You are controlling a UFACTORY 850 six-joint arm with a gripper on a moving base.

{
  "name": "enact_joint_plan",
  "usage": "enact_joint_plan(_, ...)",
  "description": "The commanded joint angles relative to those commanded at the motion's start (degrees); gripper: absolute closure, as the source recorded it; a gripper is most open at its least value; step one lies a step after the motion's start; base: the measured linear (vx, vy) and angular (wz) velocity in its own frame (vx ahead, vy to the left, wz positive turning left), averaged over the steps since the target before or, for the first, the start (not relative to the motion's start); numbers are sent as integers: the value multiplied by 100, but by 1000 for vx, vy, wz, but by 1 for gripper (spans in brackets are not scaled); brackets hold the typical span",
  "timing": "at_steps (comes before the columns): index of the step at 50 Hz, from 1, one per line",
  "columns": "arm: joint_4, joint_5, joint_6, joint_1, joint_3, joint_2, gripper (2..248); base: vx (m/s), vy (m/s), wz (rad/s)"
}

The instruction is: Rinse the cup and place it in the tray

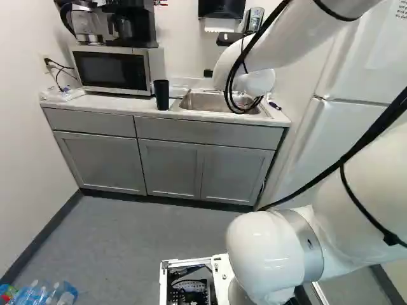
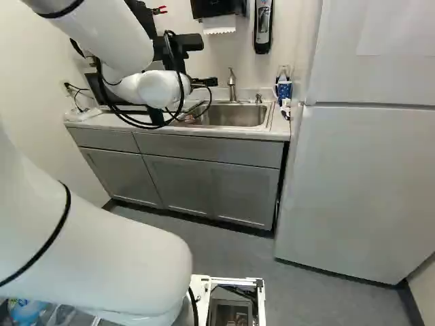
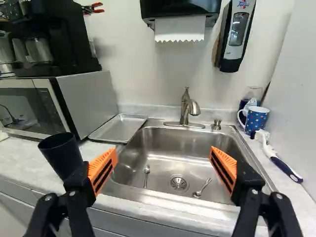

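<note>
- Standing upright, a smooth black cup point(image 3: 59, 150), round and slightly tapered, is on the pale counter point(image 1: 117, 106) near its front edge, mouth up, long axis vertical.
- The black gripper point(image 2: 205, 82) has its two fingers spread wide, ribbed orange pads point(image 3: 102, 170) apart, holding nothing; the cup is outside them, beside one finger.
- A shallow rectangular metal tray point(image 3: 118, 129) lies flat between the boxy microwave point(image 3: 91, 101) and the brushed-metal sink point(image 3: 163, 148), long axis running from front to back.
</note>
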Motion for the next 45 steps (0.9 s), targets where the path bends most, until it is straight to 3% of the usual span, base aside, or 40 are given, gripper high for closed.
enact_joint_plan(45, 0, -379, 0, 0, -718, -204, 3, 0, 0, 0)
